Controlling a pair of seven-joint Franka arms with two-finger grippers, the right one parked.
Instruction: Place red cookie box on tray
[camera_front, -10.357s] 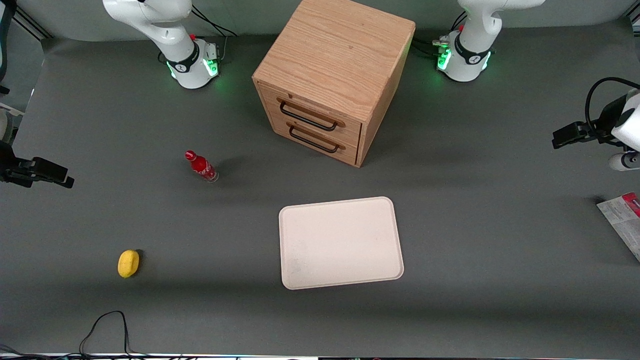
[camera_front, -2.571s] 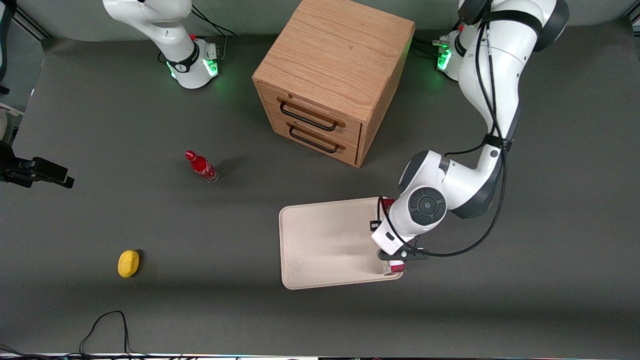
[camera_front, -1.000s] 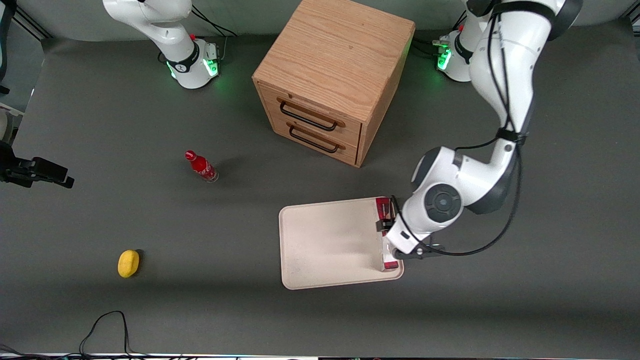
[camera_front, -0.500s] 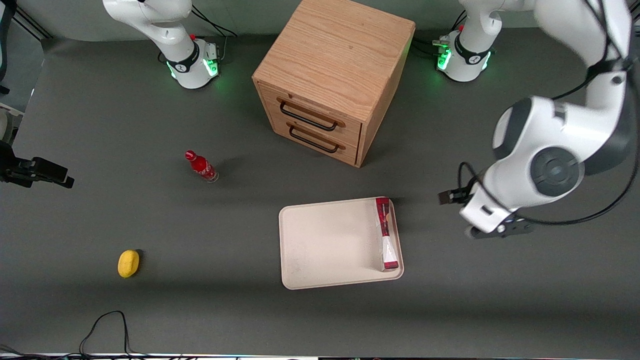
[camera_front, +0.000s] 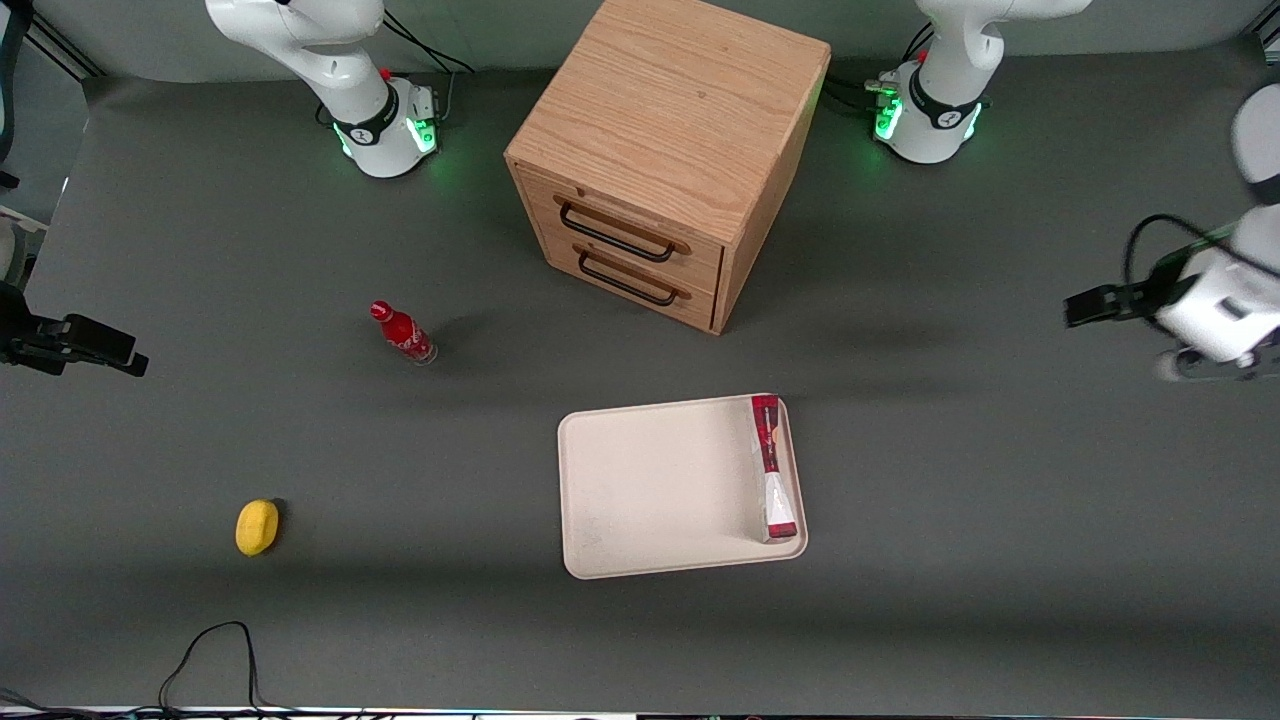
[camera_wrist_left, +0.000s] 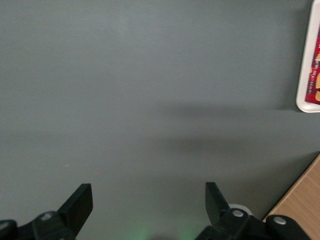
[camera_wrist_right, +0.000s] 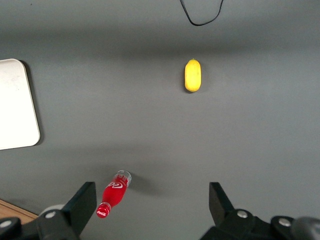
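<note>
The red cookie box (camera_front: 772, 468) rests on the cream-white tray (camera_front: 660, 490), along the tray's short rim that faces the working arm's end of the table. Its red cookie-print edge faces up. My left gripper (camera_front: 1200, 330) hangs well away from the tray, at the working arm's end of the table, over bare grey mat. In the left wrist view the gripper (camera_wrist_left: 148, 192) is open, with nothing but mat between its fingers. That view also catches the box (camera_wrist_left: 315, 70) and the tray's rim (camera_wrist_left: 303, 100) at its margin.
A wooden drawer cabinet (camera_front: 665, 150) stands farther from the front camera than the tray. A small red bottle (camera_front: 402, 332) and a yellow fruit (camera_front: 257, 526) lie toward the parked arm's end. A black cable (camera_front: 205, 650) loops at the near edge.
The left gripper has let go of the box and pulled away from the tray toward the working arm's end of the table. The box stays on the tray.
</note>
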